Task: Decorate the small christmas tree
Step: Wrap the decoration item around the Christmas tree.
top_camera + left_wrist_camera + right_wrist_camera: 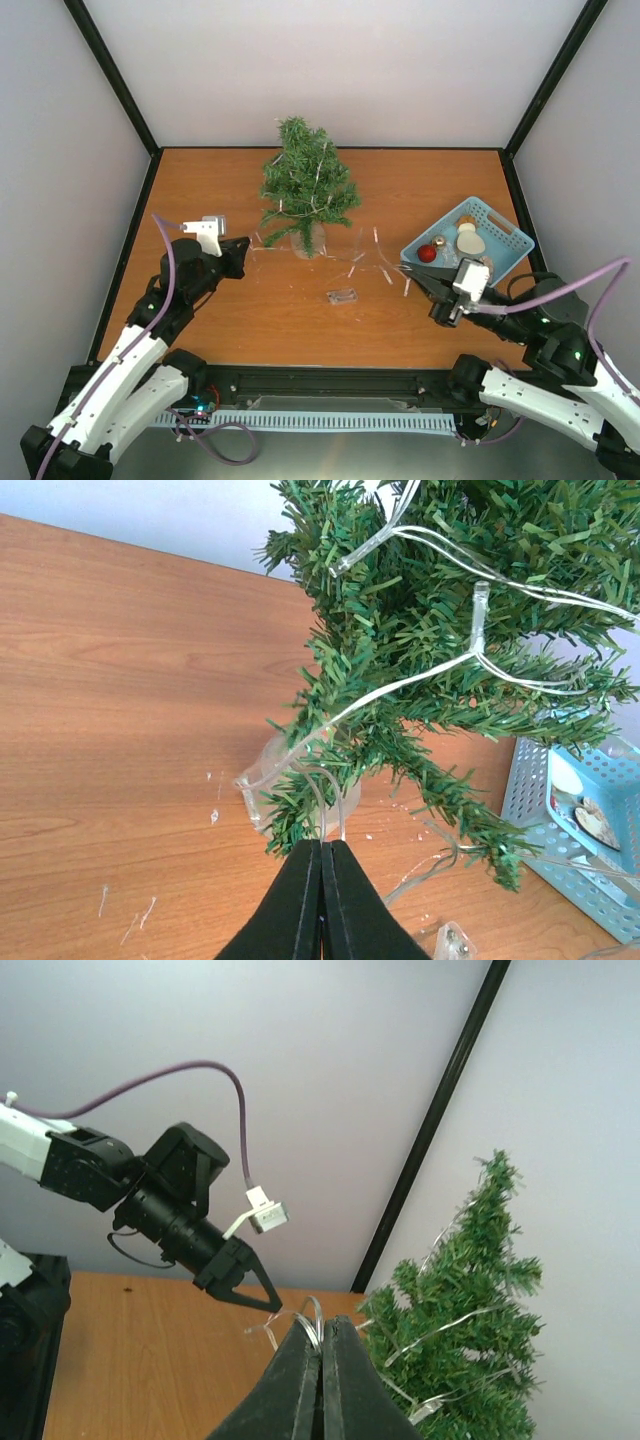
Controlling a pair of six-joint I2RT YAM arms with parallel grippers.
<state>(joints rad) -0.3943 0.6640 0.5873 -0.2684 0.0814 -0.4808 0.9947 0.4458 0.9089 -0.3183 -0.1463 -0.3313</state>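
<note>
Top external: pinching the clear-wired string of tiny lights (377,237) with left tool (245,243) and right tool (408,268) pressed together, spreading it above the orange wooden surface (220,310), seemingly for draping round the small bushy green christmas tree (305,185).

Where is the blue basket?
Top view: the blue basket sits on the right side of the table, right of the small christmas tree, just beyond the right gripper.

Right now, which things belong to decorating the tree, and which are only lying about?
For the job: tree, light string, basket of baubles, left gripper and right gripper, both shut on the string.
Lying about: small clear box, pale specks.
</note>
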